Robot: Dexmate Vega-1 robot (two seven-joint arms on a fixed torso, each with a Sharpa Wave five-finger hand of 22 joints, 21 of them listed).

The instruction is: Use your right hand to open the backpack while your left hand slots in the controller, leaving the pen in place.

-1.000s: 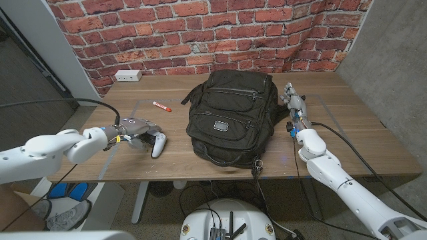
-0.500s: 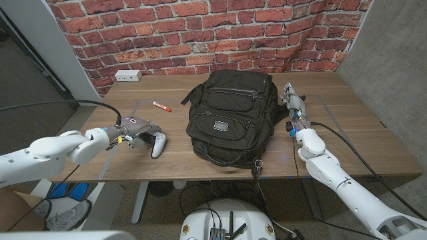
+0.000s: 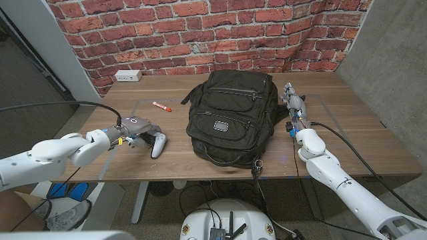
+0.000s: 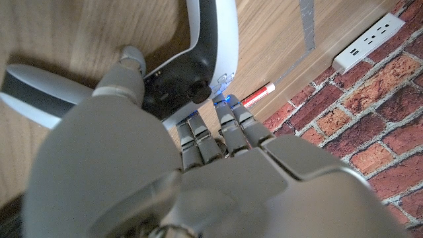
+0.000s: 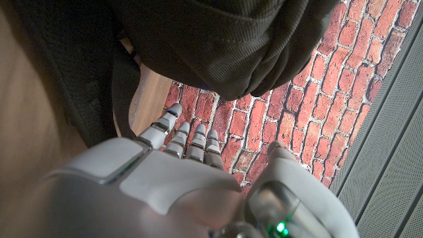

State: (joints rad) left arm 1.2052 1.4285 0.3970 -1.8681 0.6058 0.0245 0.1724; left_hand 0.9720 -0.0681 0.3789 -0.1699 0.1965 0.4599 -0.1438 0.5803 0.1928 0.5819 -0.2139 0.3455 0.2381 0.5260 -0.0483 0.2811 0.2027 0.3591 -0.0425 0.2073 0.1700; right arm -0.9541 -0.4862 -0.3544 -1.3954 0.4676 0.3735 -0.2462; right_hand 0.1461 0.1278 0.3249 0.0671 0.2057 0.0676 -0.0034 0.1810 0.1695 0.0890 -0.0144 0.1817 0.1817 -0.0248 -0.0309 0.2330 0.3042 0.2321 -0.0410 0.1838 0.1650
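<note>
The white and black controller (image 3: 157, 145) lies on the table near the front left. My left hand (image 3: 135, 128) covers its left part. In the left wrist view my left hand (image 4: 165, 172) grips the controller (image 4: 211, 39), thumb on its dark middle and fingers part closed beside its edge. The black backpack (image 3: 230, 113) lies closed in the middle of the table. Just to its right my right hand (image 3: 293, 107) stands open with fingers straight, holding nothing. The right wrist view shows this hand (image 5: 165, 178) close beside the backpack (image 5: 218, 46). The red pen (image 3: 161, 105) lies left of the backpack, behind the controller.
A white power strip (image 3: 127, 76) sits at the table's back left, by the brick wall. The pen (image 4: 259, 96) and power strip (image 4: 367, 41) lie beyond the controller in the left wrist view. Bare wood (image 3: 360, 127) stretches right of my right hand.
My left forearm has shifted a little to the right and nearer the table, with the hand staying on the controller. The right arm, backpack and pen have not moved.
</note>
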